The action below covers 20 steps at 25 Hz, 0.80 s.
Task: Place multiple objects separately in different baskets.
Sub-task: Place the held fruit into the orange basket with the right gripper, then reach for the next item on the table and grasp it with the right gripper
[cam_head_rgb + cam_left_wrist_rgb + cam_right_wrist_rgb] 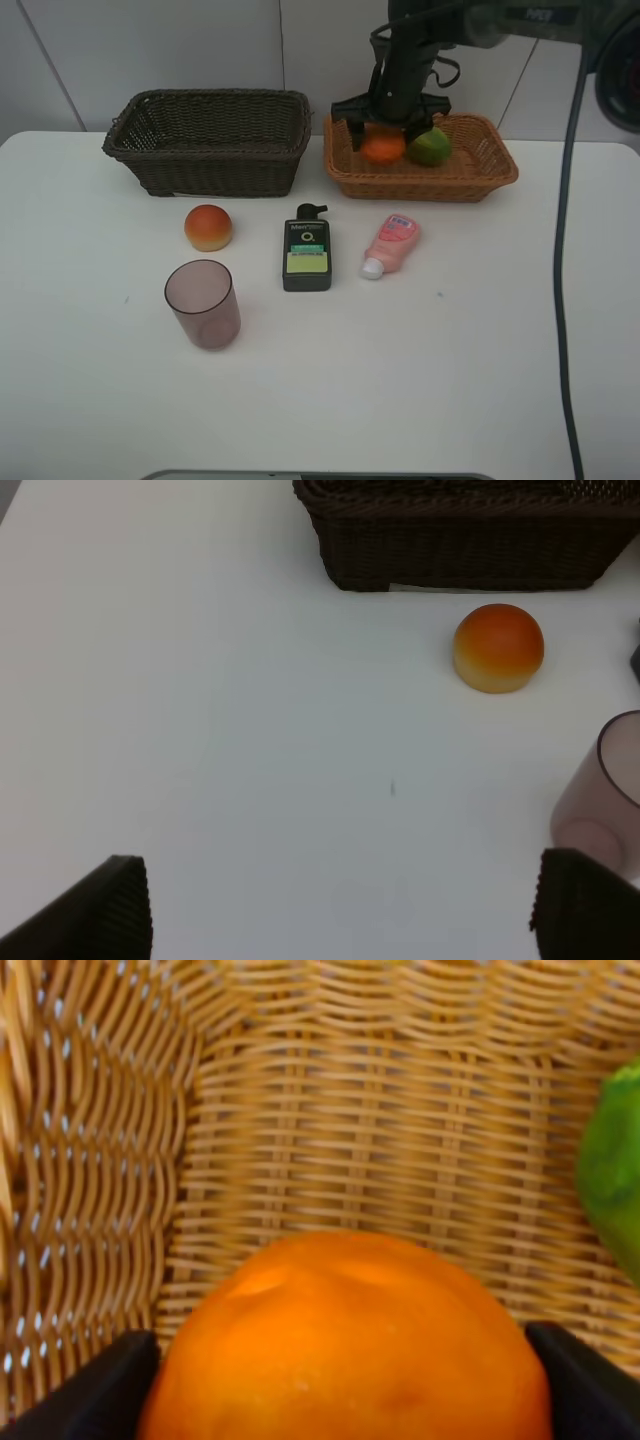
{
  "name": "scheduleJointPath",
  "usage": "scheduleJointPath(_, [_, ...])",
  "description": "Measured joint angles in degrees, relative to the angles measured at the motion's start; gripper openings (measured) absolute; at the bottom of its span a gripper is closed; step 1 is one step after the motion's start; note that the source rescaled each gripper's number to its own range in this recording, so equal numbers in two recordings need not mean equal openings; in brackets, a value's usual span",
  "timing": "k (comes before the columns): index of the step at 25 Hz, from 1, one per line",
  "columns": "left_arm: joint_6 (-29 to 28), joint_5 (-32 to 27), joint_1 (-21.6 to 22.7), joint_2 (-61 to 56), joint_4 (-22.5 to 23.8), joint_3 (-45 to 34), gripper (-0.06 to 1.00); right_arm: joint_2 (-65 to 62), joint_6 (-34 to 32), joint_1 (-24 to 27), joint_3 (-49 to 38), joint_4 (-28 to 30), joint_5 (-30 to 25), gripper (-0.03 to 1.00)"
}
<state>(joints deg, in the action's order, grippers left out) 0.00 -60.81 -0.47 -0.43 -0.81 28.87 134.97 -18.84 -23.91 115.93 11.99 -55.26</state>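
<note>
Grips the orange [383, 148] between the half-spread fingers of the right gripper [384, 138], at the left end of the tan basket [470, 182] by the table's [450, 380] far edge, just beside the green fruit [431, 147]. Cannot tell whether lifted or resting. Holds the left gripper [340, 910] wide apart above bare table, clasping nothing; appears in its wrist view alone. Shows bottle [306, 255] and tube [392, 243] mid-table only from above; shows peach [208, 227], cup [203, 303] and dark basket [210, 165] in both.
</note>
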Motion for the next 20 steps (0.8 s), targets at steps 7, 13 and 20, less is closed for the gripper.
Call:
scheduleJointPath(7, [0.0,0.0,0.0,0.0,0.0,0.0,0.92,0.08,0.0,0.0,0.06,0.27,1.26,0.8])
scheduleJointPath(13, [0.0,0.0,0.0,0.0,0.0,0.0,0.92,0.08,0.0,0.0,0.36,0.27,1.49,0.99])
scheduleJointPath(20, [0.0,0.0,0.0,0.0,0.0,0.0,0.92,-1.51,-0.64,0.0,0.36,0.27,-0.98,1.0])
